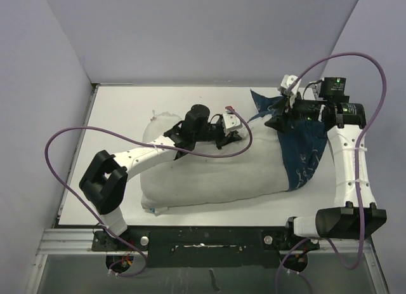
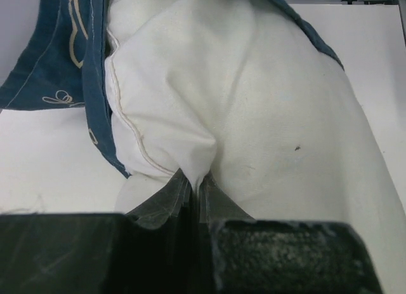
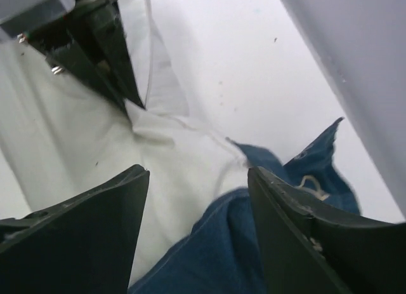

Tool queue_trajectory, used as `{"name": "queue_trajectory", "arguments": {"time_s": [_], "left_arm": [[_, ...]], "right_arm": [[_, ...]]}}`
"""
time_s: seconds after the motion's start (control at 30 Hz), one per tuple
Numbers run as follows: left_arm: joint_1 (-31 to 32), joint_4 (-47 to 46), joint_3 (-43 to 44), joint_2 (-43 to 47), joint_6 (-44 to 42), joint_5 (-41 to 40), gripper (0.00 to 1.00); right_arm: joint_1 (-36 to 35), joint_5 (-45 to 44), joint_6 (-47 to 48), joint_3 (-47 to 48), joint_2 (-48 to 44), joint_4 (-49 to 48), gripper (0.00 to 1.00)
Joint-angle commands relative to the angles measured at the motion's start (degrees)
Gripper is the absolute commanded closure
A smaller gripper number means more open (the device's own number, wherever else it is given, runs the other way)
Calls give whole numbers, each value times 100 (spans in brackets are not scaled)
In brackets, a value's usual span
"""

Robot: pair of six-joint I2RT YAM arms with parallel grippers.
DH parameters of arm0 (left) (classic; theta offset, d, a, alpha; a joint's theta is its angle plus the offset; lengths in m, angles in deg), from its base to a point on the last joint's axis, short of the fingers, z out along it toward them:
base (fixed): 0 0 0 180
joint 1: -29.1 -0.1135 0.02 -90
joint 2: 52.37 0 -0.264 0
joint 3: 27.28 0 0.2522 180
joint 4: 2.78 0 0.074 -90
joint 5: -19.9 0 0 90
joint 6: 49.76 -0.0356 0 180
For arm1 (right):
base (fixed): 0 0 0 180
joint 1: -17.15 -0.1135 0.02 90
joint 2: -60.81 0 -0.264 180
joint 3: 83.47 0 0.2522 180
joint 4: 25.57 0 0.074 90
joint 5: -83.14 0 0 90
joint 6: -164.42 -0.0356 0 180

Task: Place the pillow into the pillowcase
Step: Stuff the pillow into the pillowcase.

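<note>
The large, lumpy white stuffed pillow [image 1: 209,173] lies across my white counter [image 1: 127,110], its right end inside the navy-blue fabric pillowcase [image 1: 307,148]. My left hand [image 2: 196,189] is clamped on a gathered pucker of the pillow's cloth. My right hand [image 3: 198,180] hangs over the pillowcase's edge, fingers spread, gripping nothing. The cream markings on the pillowcase are too small for me to read.

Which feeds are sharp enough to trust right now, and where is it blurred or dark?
Top external: evenly lit and sharp, only soft shadows around the pillow and pillowcase. Left wrist: pillow seam crisp, left gripper a dark, soft-focus mass at the bottom. Right wrist: whole frame blurred, right gripper near black.
</note>
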Motion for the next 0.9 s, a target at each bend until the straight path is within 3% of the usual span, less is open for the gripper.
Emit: {"name": "queue_trajectory", "arguments": {"time_s": [0.0,0.23,0.4,0.67,0.87], "left_arm": [[109,-192,-28,273,154,-12,100],[181,-210,-126,407,163,-175,100],[232,-231,-152,411,191,-217,100],[245,-196,-66,363,162,-165,100],[243,-159,6,323,131,-113,100]], "right_arm": [[-417,-932,-818,439,395,-809,34],[-901,-2967,-639,607,1052,-813,34],[-965,-3793,-337,720,1338,-648,35],[-1078,-4627,63,601,1344,-814,52],[-1229,-4936,140,732,1601,-1051,82]]}}
